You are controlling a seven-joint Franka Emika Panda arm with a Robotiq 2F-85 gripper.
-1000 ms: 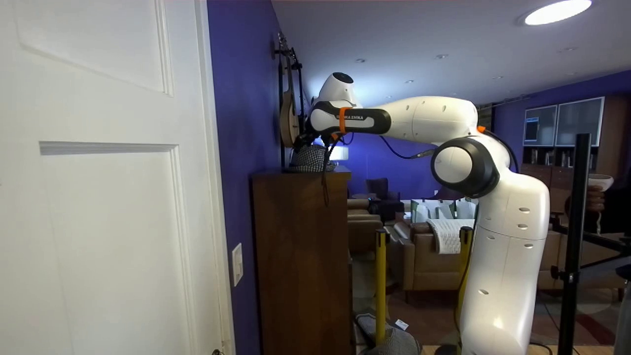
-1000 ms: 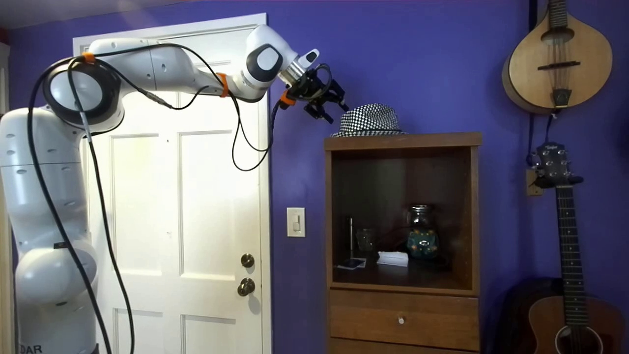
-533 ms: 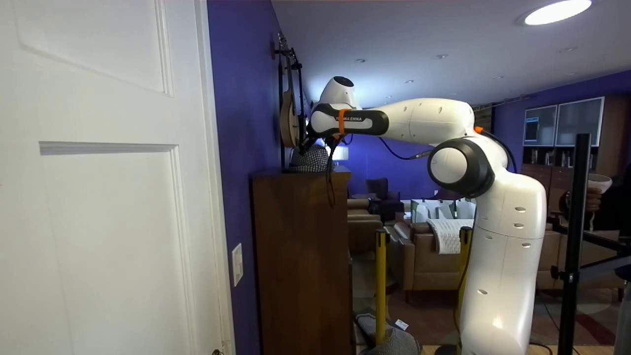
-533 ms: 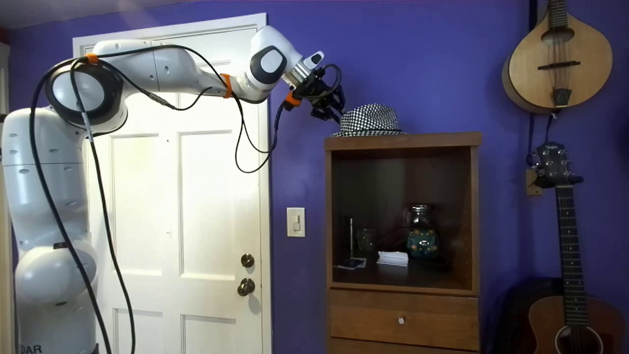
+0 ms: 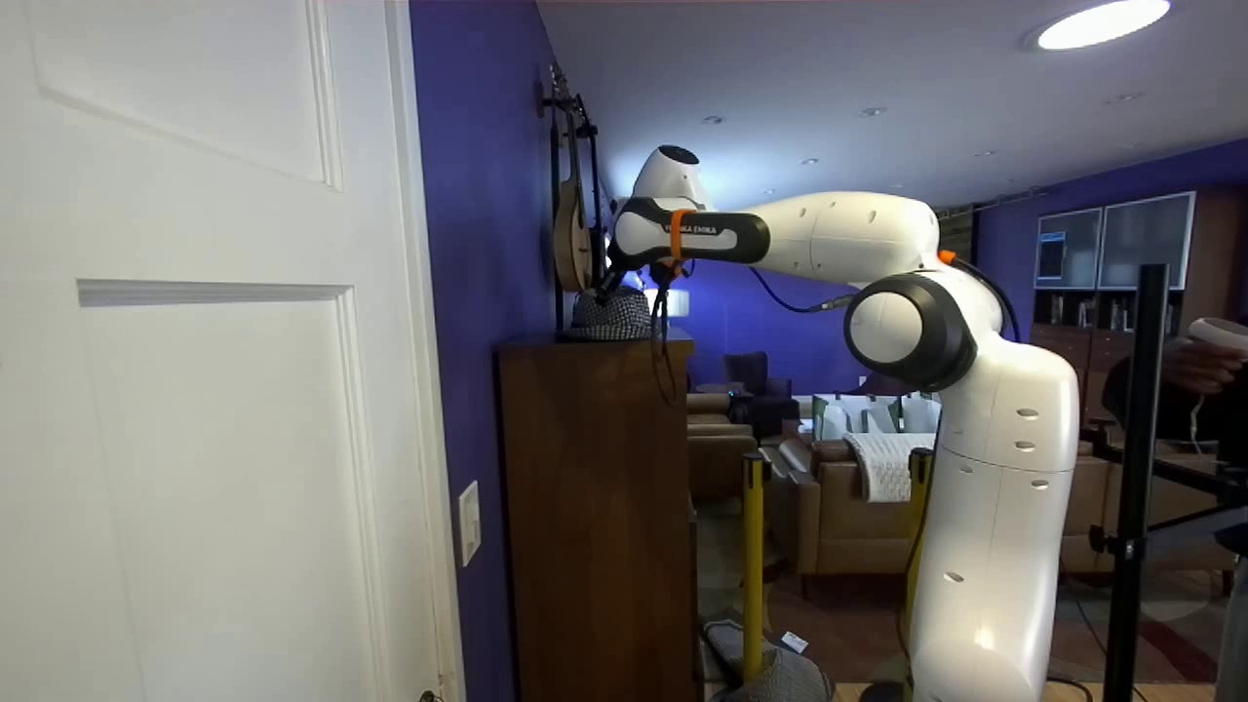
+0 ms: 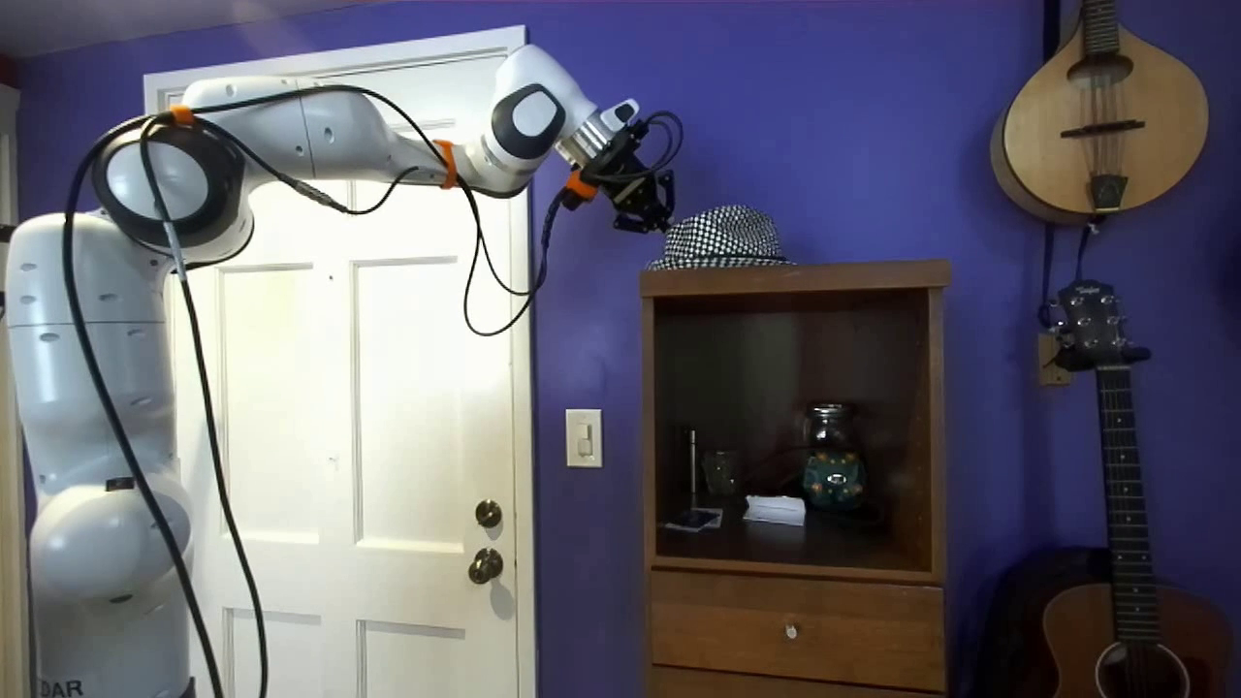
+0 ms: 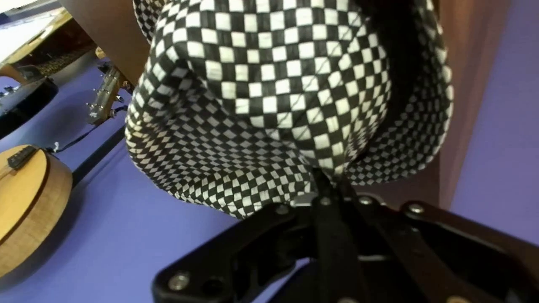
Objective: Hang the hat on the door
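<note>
Desk [image 6: 795, 278]: we took this cabinet-like piece of brown wood as our landmark.
Hat [image 6: 727, 236]: checked black and white, it sat on top of the desk, at the end nearer the door [image 6: 407, 388].
Fingers [image 7: 330, 227]: in the wrist view we saw them drawn together, pinching a pointed end of the hat's crown.
Door: white and panelled, it stood beside the desk, past a strip of purple wall [image 6: 582, 330].
Compartment [image 6: 756, 359]: open, in the upper part of the desk. On the desk's door side it held a slim metallic tube [image 6: 692, 462] upright, a flat card [image 6: 694, 520] and a glass [image 6: 720, 472]; nearer the desk's middle, a folded white paper [image 6: 775, 510]; past that, a silver-topped jar [image 6: 830, 427] and a teal patterned object [image 6: 834, 480]. We could not tell whether these last two stood stacked or one before the other.
Drawers [image 6: 717, 620]: pushed in at the lower part of the desk, the upper one with a pale knob [image 6: 791, 632]; their contents were hidden from us.
Wall cabinet [image 5: 1114, 249]: well apart from the desk, it had a glazed front with books [image 5: 1085, 312] below.
Arm [image 5: 877, 229]: it reached toward the desk; we read "EMIKA" beside its orange band [image 5: 676, 234], and "DAR" on the lowest part in view.
Guitar [image 6: 1131, 543]: upright, on the desk's side away from the door; the small script on its headstock [image 6: 1091, 325] looked to us like "Taylor".
</note>
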